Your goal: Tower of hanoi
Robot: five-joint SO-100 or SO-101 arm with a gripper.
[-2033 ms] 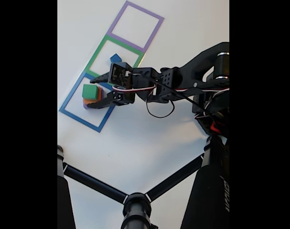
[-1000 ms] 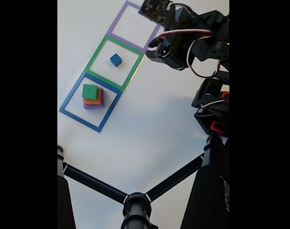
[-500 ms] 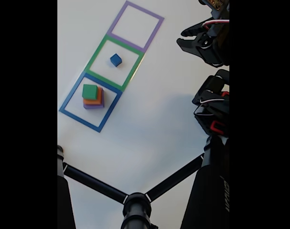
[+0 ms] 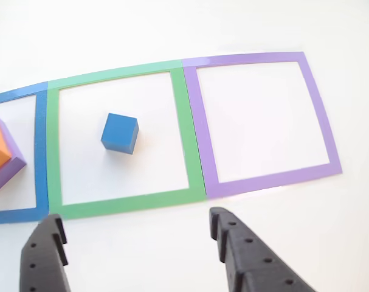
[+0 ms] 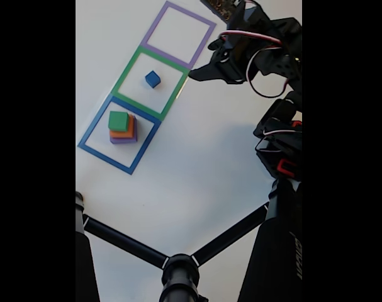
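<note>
Three square outlines lie in a row, one each blue (image 5: 118, 134), green (image 5: 151, 82) and purple (image 5: 178, 34); four blocks are present. The gripper (image 4: 135, 226) hangs with jaws wide and empty; one blue cube (image 4: 120, 133) sits ahead of them, inside the green outline; green block (image 5: 118, 120), orange block (image 5: 123, 132) and purple block (image 5: 124, 139) form one stack, far left of the jaws in the other view.
</note>
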